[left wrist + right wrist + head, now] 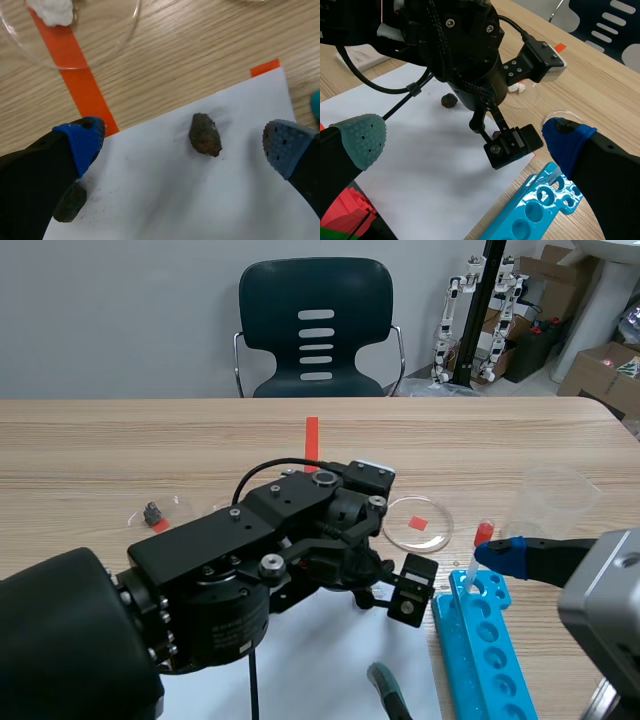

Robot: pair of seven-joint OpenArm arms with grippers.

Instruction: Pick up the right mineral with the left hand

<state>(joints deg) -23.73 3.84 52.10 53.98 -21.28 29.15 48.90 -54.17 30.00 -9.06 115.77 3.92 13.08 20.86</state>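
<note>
A rough brown mineral (pixel 205 134) lies on the white paper (pixel 175 200), between the fingers of my left gripper (pixel 185 145) and nearer the grey-blue pad (pixel 282 145). This gripper is open and touches nothing. A darker mineral (pixel 70 202) sits on the paper partly behind the blue-padded finger (pixel 82 142). In the right wrist view the dark mineral (pixel 449 100) shows beside the left arm (pixel 465 45), and the brown mineral (pixel 496 135) peeks out under it. My right gripper (pixel 465 145) is open and empty, near the paper's edge.
A blue tube rack (pixel 480 640) stands right of the paper, with a clear cup (pixel 550 500) behind it. A petri dish (pixel 418 523) lies just past the paper. Another dish (pixel 100 45) holds a white lump (pixel 50 10). A small dark stone (pixel 153 512) sits far left.
</note>
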